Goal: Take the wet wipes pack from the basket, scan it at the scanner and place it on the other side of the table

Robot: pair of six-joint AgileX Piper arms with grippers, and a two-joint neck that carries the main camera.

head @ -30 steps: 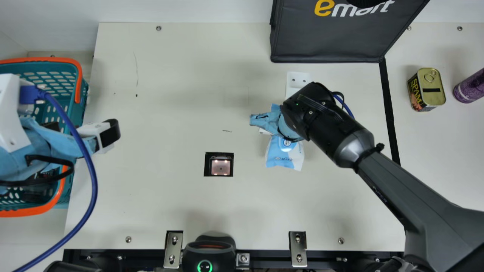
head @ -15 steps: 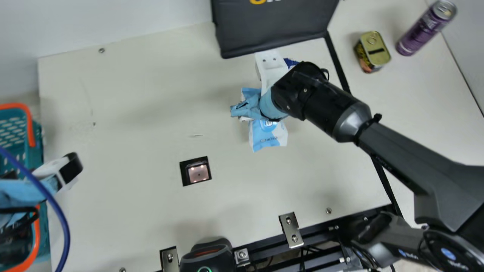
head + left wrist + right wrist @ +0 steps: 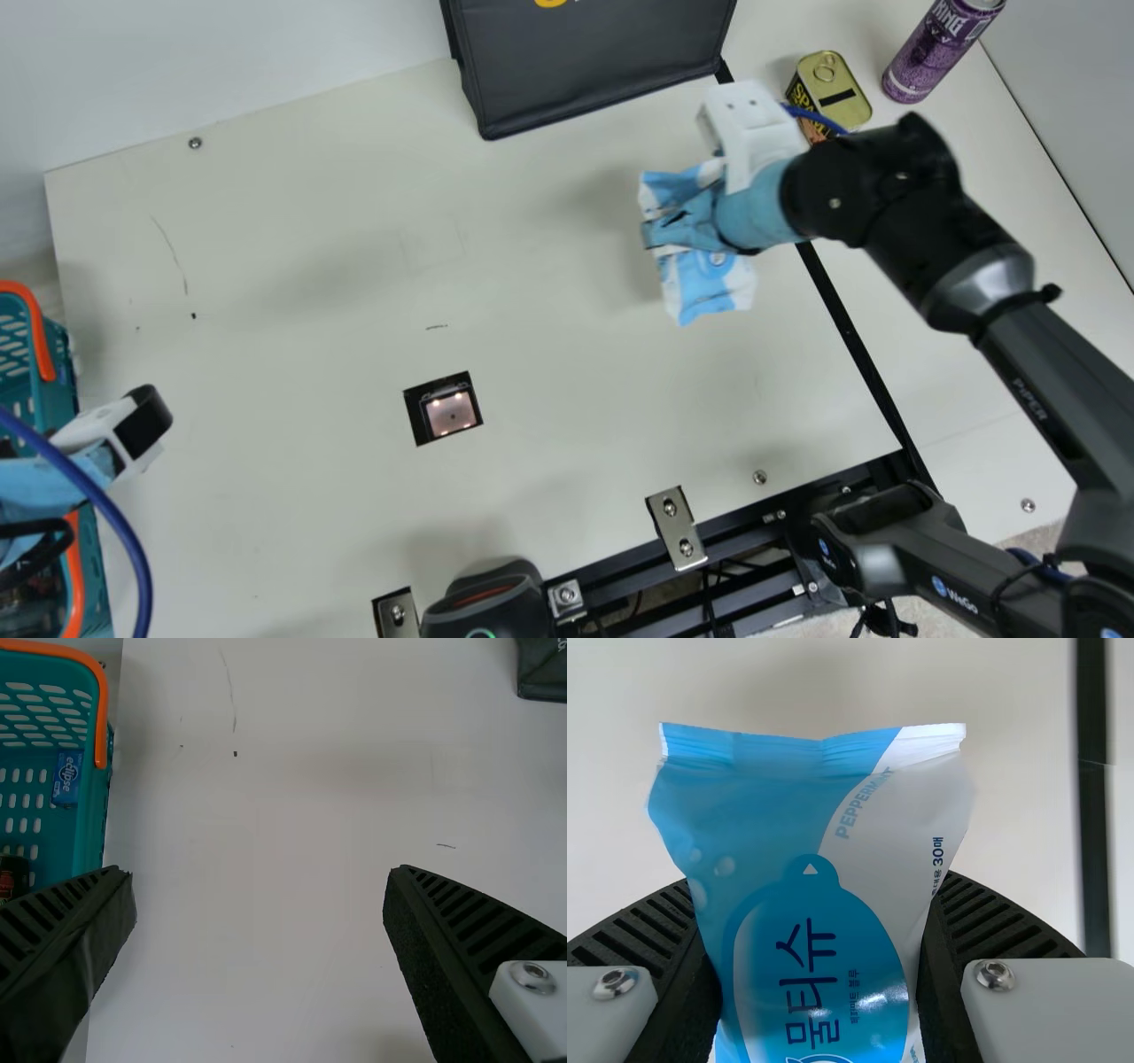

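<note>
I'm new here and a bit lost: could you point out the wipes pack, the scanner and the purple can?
Wet wipes pack [image 3: 819, 939]: right wrist view, on its printed front.
Scanner [image 3: 450, 411]: main view, on its lit pane.
Purple can [image 3: 936, 46]: main view, on its side.

The right arm [image 3: 1072, 381] is black and dark grey, with a silvery collar [image 3: 983, 282], light blue sleeve [image 3: 757, 211] and white bracket [image 3: 753, 133]; the left arm [image 3: 31, 483] has a blue cable [image 3: 143, 594] and black band [image 3: 146, 424]
</note>
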